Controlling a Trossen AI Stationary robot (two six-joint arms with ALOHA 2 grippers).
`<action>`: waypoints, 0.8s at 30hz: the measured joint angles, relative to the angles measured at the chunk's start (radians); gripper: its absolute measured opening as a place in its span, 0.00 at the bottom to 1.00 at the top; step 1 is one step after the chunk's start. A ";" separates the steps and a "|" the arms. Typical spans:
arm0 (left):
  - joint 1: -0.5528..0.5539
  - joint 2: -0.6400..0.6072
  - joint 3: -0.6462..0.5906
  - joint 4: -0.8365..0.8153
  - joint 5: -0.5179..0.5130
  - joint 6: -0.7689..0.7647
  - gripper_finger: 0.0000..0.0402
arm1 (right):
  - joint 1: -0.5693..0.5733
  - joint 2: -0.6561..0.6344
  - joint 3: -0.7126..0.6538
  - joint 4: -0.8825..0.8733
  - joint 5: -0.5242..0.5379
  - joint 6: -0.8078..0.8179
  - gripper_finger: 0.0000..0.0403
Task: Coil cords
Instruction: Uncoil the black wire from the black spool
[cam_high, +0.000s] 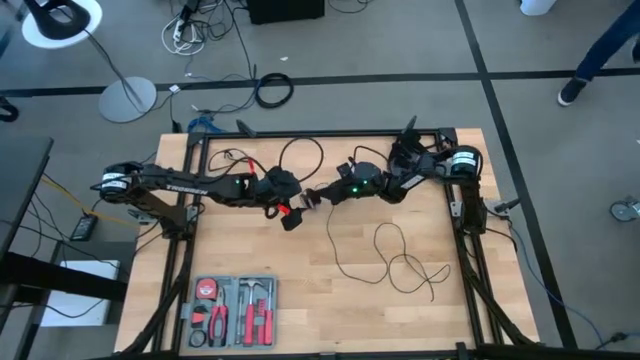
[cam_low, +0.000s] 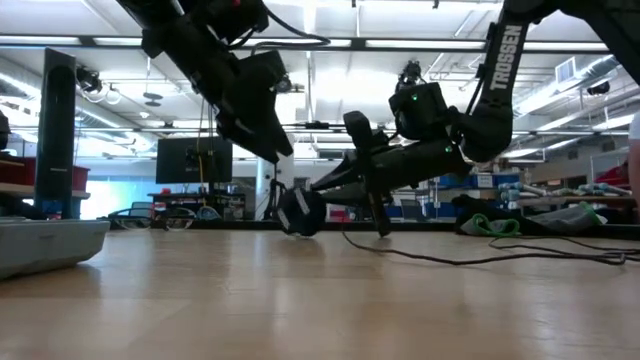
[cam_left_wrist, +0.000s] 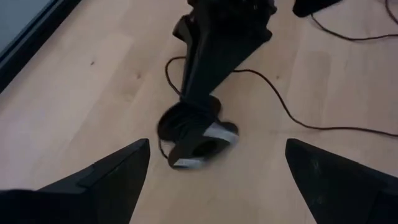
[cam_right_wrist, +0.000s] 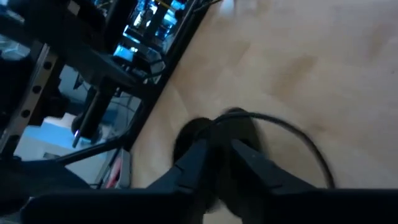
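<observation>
Two grippers meet near the middle of your table (cam_high: 420, 320). Your right gripper (cam_high: 308, 200) reaches in low from the right, and its fingers (cam_right_wrist: 193, 163) stand narrowly parted around the small round puck (cam_left_wrist: 194, 138) at the end of the thin black cord (cam_high: 395, 262); the puck sits at the fingertips, low over the wood, but you cannot tell from these views whether it is truly clamped. Your left gripper (cam_left_wrist: 217, 180) hovers just beside it, its fingers (cam_left_wrist: 115, 171) spread wide and holding nothing. From the puck the cord trails toward the front of the table and lies in loose loops on the right half, well apart from the tool tray (cam_high: 232, 310) at the front left.
</observation>
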 joint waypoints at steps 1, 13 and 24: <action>0.000 0.000 0.000 -0.002 -0.005 0.000 0.94 | -0.004 0.000 0.000 0.000 0.000 0.000 0.20; 0.000 0.000 0.000 0.012 -0.021 -0.001 0.94 | -0.073 -0.002 0.000 -0.012 -0.147 0.027 0.36; 0.002 0.000 0.000 -0.024 -0.130 0.024 0.94 | -0.061 -0.007 -0.001 -0.024 -0.234 0.022 0.31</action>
